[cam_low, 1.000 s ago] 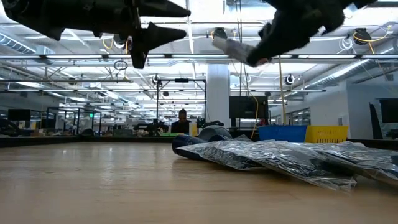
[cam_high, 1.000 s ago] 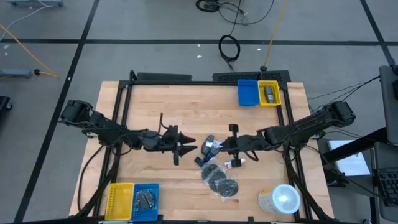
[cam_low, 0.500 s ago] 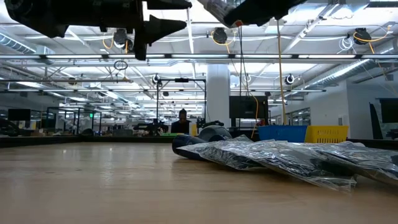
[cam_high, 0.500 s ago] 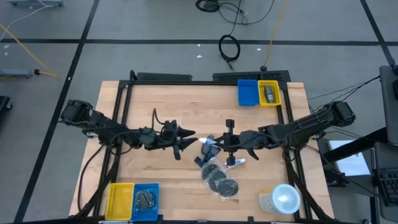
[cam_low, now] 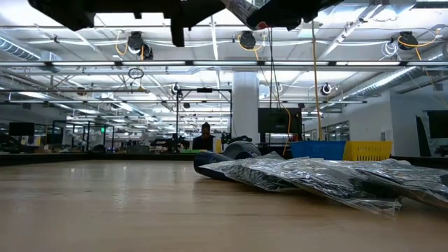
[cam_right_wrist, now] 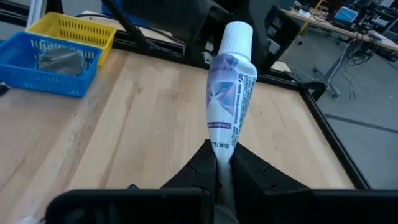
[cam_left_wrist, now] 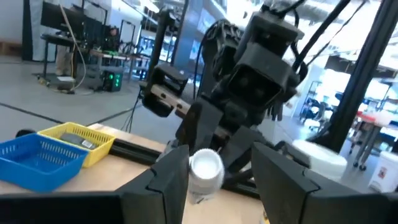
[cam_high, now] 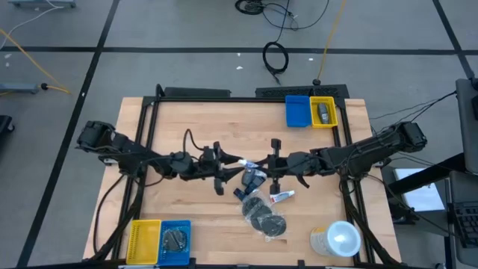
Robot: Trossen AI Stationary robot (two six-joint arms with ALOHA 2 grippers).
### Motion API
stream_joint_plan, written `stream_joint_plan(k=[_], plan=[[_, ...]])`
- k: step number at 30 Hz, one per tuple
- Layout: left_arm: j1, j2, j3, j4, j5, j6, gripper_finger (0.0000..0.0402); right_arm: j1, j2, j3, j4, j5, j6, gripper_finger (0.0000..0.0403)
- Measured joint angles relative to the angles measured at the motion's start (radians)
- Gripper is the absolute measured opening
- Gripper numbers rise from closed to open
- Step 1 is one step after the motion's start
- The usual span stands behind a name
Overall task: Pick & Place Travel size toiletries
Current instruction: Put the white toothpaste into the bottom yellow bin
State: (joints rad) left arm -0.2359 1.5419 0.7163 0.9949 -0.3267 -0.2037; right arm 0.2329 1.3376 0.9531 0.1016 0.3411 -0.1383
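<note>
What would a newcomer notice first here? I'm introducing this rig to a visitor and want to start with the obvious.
Mid-table, above the wood, the right hand is shut on the flat end of a white tube, its white cap pointing at the open left hand, as if for a handover. Just nearer the front edge lie dark discs in clear wrap and a red-ended tube. Blue and yellow bins sit at the far right corner.

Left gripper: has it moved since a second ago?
Yes. In the high view the left gripper has gone rightward toward the right gripper, nearer the blue and yellow bin.
</note>
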Motion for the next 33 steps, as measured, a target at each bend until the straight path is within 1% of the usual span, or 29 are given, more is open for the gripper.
stream_joint_plan(k=[3,5,7,10,14,21,33], plan=[[0.002,0.052,0.046,0.004,-0.02,0.026,0.017,0.0,0.0,-0.001,-0.012,-0.001,0.002,0.0017],[0.003,0.071,0.063,0.0,-0.046,0.039,0.017,0.0,0.0,-0.001,-0.015,-0.001,0.002,0.0017],[0.003,0.085,0.079,0.0,-0.049,0.055,0.0163,0.0,0.0,-0.001,-0.015,-0.001,0.007,0.0018],[0.002,0.084,0.079,-0.009,-0.049,0.071,0.0124,0.0,0.0,-0.001,-0.019,-0.003,0.011,0.0018],[0.003,0.084,0.079,-0.013,-0.048,0.082,0.0043,0.0,0.0,-0.001,-0.02,-0.001,0.013,0.0018],[0.001,0.084,0.079,-0.014,-0.045,0.092,0.0043,0.0,0.0,0.0,-0.022,-0.002,0.01,0.0024],[-0.013,0.084,0.079,-0.031,-0.038,0.108,0.0043,0.011,0.0,0.0,-0.051,-0.003,-0.007,0.008]])
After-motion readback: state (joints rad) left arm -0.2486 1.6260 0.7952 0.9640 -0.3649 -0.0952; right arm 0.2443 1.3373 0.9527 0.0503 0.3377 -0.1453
